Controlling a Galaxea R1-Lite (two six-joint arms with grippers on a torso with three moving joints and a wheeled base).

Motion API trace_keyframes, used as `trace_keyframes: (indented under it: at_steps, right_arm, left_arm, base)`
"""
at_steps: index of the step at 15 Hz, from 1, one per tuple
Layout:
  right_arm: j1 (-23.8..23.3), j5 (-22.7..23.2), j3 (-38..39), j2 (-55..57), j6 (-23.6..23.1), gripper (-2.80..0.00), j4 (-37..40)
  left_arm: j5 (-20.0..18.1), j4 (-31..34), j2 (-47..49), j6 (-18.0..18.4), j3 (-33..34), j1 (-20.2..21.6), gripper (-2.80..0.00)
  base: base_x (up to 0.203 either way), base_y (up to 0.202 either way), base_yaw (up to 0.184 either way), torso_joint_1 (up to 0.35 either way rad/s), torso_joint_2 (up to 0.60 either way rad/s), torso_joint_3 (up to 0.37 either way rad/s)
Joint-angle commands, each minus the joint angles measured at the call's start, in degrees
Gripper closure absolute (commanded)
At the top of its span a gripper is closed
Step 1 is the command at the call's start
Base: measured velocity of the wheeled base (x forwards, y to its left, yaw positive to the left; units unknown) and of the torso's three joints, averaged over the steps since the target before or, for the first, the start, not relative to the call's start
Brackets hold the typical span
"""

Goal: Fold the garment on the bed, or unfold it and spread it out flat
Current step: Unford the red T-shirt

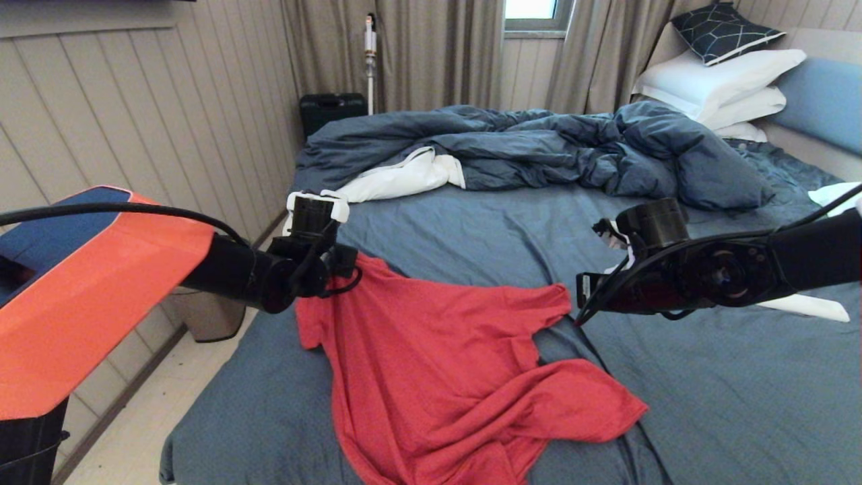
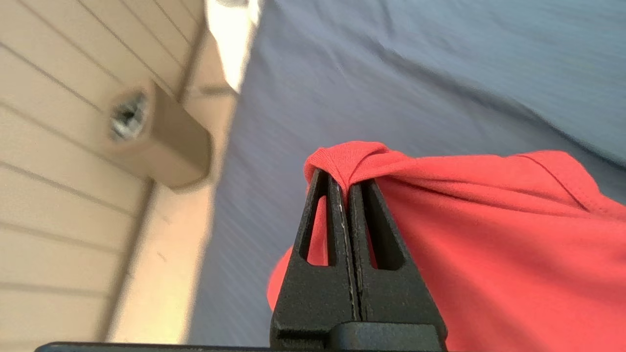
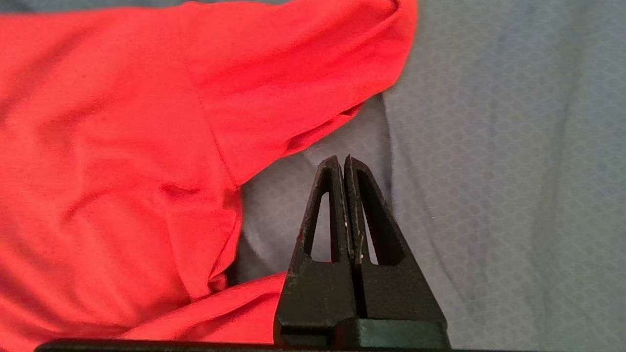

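On blue-grey bed (image 1: 707, 377), rumpled red garment (image 1: 438, 364)

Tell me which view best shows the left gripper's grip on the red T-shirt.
Left wrist view: the left gripper is shut on a bunched fold of the red T-shirt. The head view hides its fingers behind the arm; the right wrist view shows only the shirt.

Garment (image 1: 431, 377) lower hem cut off by head view's bottom edge.

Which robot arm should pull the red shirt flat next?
Probably the left. The left gripper is already shut on a bunch of the garment. The right gripper is shut on nothing, above the bed.
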Motion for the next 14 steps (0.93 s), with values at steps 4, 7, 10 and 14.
trace_keyframes:
  at_steps: [4,7,10,14]
  right_arm:
    - [0.05,0.02,-0.02,0.12,0.1,0.0,0.0]
    - [0.05,0.02,-0.02,0.12,0.02,0.0,0.0]
    - [0.05,0.11,-0.02,0.12,-0.07,0.0,0.0]
    - [0.13,0.2,0.07,0.21,-0.07,0.0,0.08]
  left_arm:
    - [0.63,-5.92,4.63,6.8,-0.09,2.12,0.0]
    - [1.83,-6.21,6.94,7.49,-0.02,2.1,0.0]
    - [2.2,-4.95,7.96,7.56,-0.02,1.91,0.0]
    - [5.44,-4.34,7.63,8.11,0.06,1.82,-2.8]
  base:
    - [0.0,0.0,0.0,0.0,0.0,0.0]
    - [0.0,0.0,0.0,0.0,0.0,0.0]
    - [0.0,0.0,0.0,0.0,0.0,0.0]
    - [0.0,0.0,0.0,0.0,0.0,0.0]
